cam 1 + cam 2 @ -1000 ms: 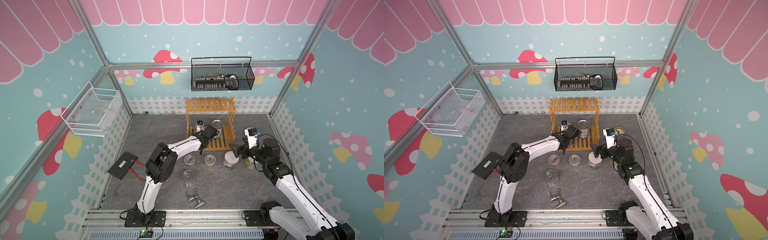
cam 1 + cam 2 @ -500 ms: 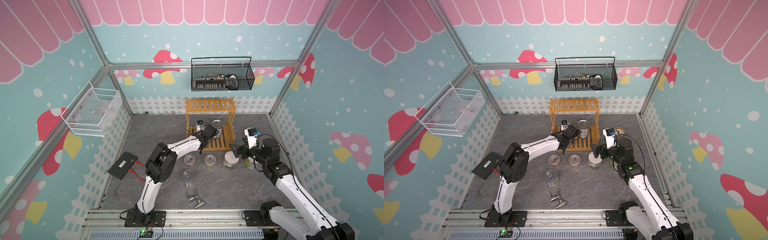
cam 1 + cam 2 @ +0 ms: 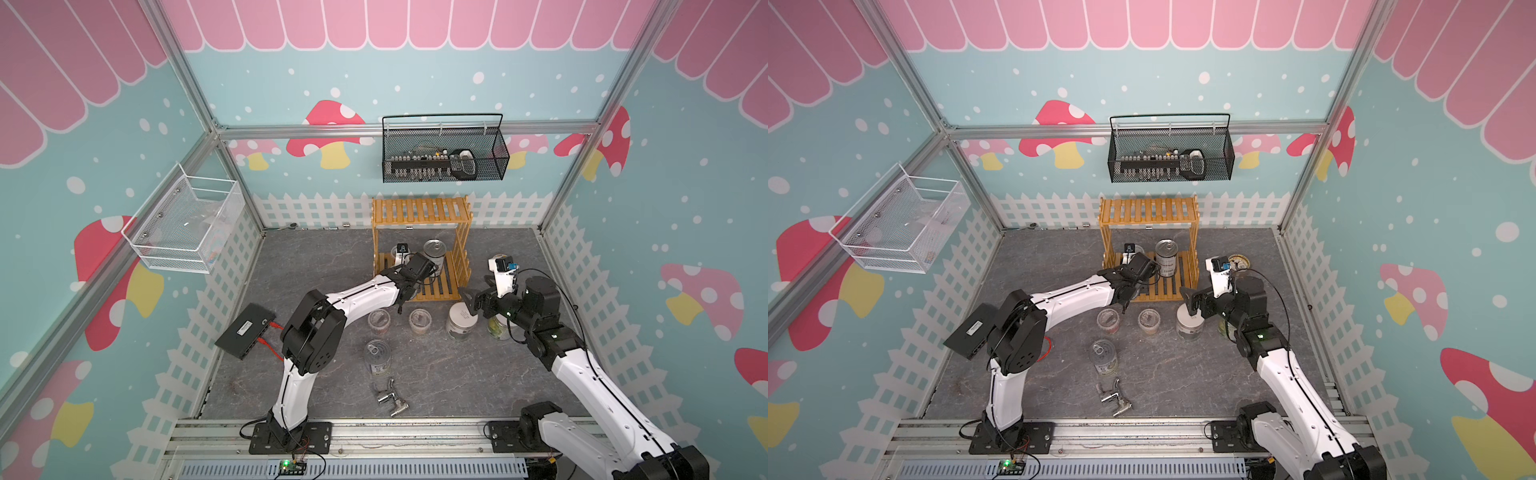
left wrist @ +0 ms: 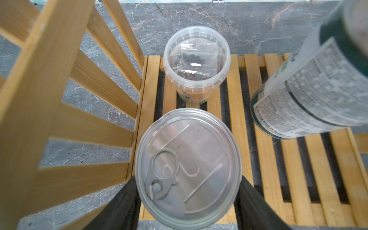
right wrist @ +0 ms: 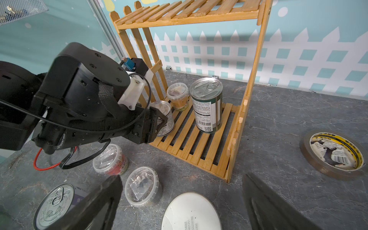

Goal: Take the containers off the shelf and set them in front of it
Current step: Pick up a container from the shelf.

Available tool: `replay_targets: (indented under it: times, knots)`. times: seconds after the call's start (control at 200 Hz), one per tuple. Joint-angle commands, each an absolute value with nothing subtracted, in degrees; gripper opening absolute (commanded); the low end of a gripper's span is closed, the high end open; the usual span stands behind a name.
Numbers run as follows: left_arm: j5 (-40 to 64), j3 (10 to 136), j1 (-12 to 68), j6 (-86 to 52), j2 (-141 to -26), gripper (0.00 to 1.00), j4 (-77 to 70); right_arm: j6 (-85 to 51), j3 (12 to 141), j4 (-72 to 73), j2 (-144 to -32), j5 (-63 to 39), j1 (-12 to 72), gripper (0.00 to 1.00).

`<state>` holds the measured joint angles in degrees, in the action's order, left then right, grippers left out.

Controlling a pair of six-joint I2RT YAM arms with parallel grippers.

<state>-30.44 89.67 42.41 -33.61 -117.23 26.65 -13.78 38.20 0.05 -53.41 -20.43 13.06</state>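
Left wrist: left gripper (image 4: 188, 179) jaws clamp short tin (image 4: 189, 159) on shelf (image 4: 235, 89) lower tier; in a top view, 8 o'clock of tall tin (image 3: 434, 254). Rigid, slick, probably heavy; grip mid-wall. Right gripper (image 5: 181, 176) agape.

Both top views look down from high in front of the shelf (image 3: 419, 212); the left wrist camera sits close, the right farther back, both seeing its lower tier.
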Motion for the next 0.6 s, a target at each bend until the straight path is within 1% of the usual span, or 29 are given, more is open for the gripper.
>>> replay_targets:
  times: [0.0,0.36,0.455,0.595]
  knots:
    - [-29.10,88.42,42.89,-32.43,-114.52,0.62,24.62,-13.96,37.72,0.70,-53.35,-20.91,12.75,0.99]
    - [-27.44,87.54,42.86,-32.34,-116.54,0.64,24.70,-13.89,37.62,0.62,-53.09,-20.90,12.77,0.99]
    - [-27.42,87.68,42.80,-32.04,-116.87,0.66,24.70,-13.89,37.64,0.55,-53.00,-20.92,12.74,0.99]
    - [-27.16,87.71,42.80,-31.65,-117.40,0.72,24.70,-13.89,37.54,0.52,-53.04,-20.58,12.75,0.99]
